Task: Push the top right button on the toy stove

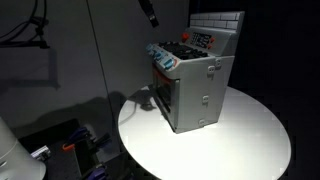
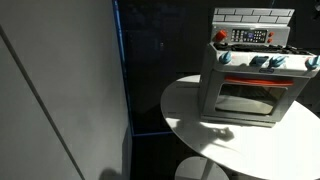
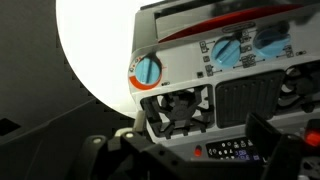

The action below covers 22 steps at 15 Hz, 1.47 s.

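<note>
The toy stove (image 1: 195, 85) is a grey box with a white tiled back panel, standing on a round white table (image 1: 240, 140). In the other exterior view the toy stove (image 2: 250, 85) shows its front door, blue knobs and a small button panel (image 2: 250, 36) on the back panel. My gripper (image 1: 150, 12) hangs above the stove, apart from it. In the wrist view the gripper (image 3: 205, 148) looks down on the toy stove (image 3: 185, 75), with its dark fingers spread and empty. A burner grate (image 3: 180, 108), a blue knob (image 3: 147, 70), a small red button (image 3: 197, 151) and the button panel (image 3: 235, 148) lie below it.
The white table (image 2: 195, 125) has bare surface in front of and beside the stove. A dark wall panel (image 2: 60, 90) stands beside the table. Cables and small clutter (image 1: 80, 140) lie on the floor in the dark.
</note>
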{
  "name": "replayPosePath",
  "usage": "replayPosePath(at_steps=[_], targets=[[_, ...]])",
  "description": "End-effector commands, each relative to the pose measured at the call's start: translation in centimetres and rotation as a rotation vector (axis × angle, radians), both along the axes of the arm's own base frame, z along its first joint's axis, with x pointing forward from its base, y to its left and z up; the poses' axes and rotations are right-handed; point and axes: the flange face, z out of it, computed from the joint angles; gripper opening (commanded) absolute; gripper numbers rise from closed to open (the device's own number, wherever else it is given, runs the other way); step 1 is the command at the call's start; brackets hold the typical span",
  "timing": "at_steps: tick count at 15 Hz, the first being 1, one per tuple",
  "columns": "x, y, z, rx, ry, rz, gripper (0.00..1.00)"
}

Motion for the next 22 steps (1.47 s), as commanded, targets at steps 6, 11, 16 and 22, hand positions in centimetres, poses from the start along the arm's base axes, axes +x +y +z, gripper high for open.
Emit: replayPosePath(at_steps=[6, 11, 16, 22], targets=[[5.7, -4.0, 0.0, 0.052, 0.061, -0.069, 1.00], [9.0, -6.3, -1.1, 0.056, 0.017, -0.099, 1.00], [11.8, -7.7, -2.3, 0.051, -0.018, -0.118, 1.00], [11.9, -7.9, -3.3, 0.044, -0.007, -0.112, 1.00]])
